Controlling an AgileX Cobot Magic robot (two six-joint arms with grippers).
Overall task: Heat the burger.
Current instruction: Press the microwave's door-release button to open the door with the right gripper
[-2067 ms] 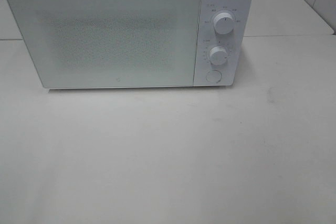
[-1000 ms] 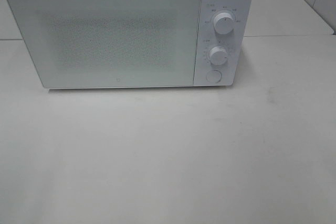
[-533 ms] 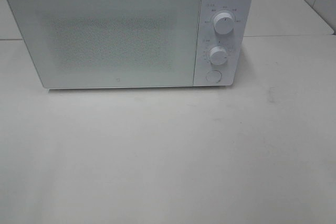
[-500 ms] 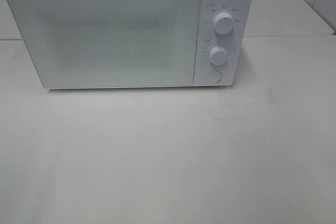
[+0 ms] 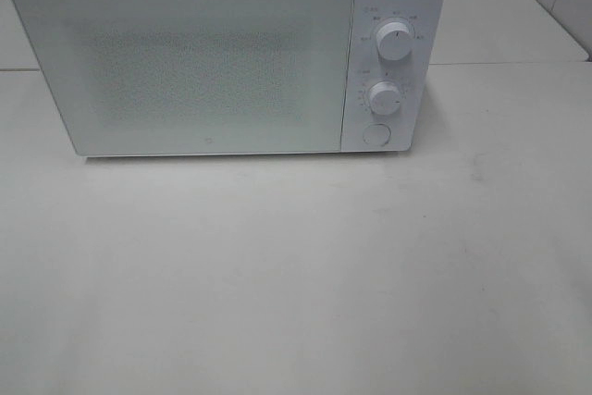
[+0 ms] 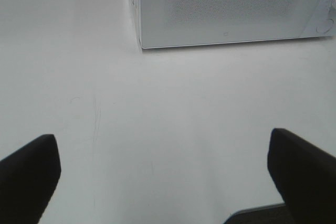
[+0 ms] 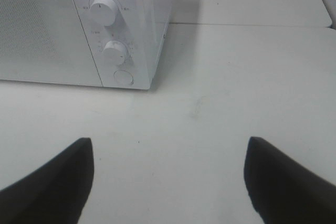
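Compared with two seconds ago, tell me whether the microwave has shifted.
No. The microwave keeps its place against the table seam beside it, and its front edge sits where it did.

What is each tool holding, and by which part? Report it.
Nothing is held. The left tool and the right tool are both open, with only the white tabletop showing between their black fingers.

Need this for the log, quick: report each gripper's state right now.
Left gripper: open, holding nothing.
Right gripper: open, holding nothing.
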